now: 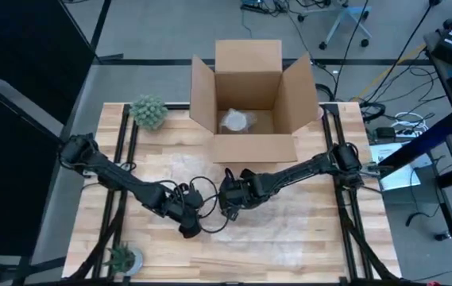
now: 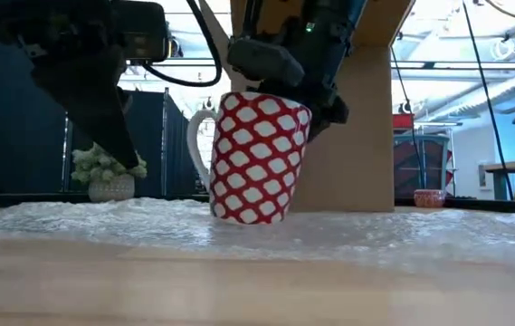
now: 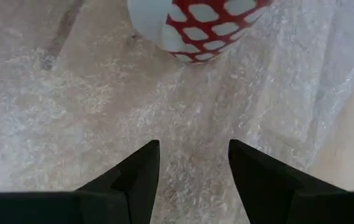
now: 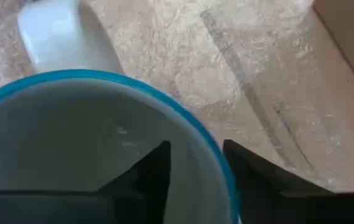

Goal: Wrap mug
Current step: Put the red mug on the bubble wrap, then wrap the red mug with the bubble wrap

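A pale wooden table point(image 1: 321, 238) with plank seams stands in a workshop with grey floor and loose cables; over its middle lies a sheet of clear bubble wrap point(image 2: 393, 231), pebbled and crinkled, catching the light. On that sheet stands the mug point(image 2: 255, 158), a tapering ceramic cup with a red lattice over white, a white loop handle and a blue rim with a pale inside, which the right wrist view shows from above. It leans slightly, its base touching the wrap.

The right gripper point(image 4: 195, 171) grasps the mug at the rim, one dark finger inside the cup and the other outside the wall. The left gripper point(image 3: 192, 165) hovers just beside the mug on its handle side, its two dark wedge-shaped fingers spread apart with only wrap between them.

Behind the mug an open brown cardboard box point(image 1: 249, 99) stands with its flaps raised; something pale and crumpled lies inside, too indistinct to name. A small spiky green plant point(image 1: 149, 111) in a white pot sits beside the box, and another small potted plant point(image 1: 122, 257) is at the table's near edge.

In the high view the arms hide the mug almost wholly. No writing can be read anywhere.
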Motion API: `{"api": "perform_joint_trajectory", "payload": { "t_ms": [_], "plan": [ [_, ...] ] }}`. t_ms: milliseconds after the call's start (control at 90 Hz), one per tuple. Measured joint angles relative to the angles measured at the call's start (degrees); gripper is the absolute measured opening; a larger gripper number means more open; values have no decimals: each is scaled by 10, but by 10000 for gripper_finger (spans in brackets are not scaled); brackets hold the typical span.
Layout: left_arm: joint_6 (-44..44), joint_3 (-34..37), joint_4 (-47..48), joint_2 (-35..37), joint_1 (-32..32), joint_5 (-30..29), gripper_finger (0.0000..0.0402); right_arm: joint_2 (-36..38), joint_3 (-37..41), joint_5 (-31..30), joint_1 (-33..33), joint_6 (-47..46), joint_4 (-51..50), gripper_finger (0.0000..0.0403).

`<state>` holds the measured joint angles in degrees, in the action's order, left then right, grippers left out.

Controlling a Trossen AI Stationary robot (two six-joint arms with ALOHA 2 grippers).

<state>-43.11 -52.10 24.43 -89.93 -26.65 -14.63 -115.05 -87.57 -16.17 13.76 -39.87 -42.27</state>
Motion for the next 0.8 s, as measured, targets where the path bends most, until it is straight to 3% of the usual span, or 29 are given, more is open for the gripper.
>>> {"api": "perform_joint_trajectory", "payload": {
  "t_ms": [222, 422, 578, 800],
  "plan": [
    [0, 0, 1, 0, 0, 0, 180, 45, 0, 1, 1, 13, -46, 219],
    [0, 0, 1, 0, 0, 6, 180, 125, 0, 0, 20, -2, -135, 238],
    [0, 0, 3, 0, -1, 9, 180, 167, 0, 0, 67, -76, -205, 236],
    [0, 0, 4, 0, -4, 10, 180, 159, 21, 6, 177, -235, -309, 236]
  ]
}}
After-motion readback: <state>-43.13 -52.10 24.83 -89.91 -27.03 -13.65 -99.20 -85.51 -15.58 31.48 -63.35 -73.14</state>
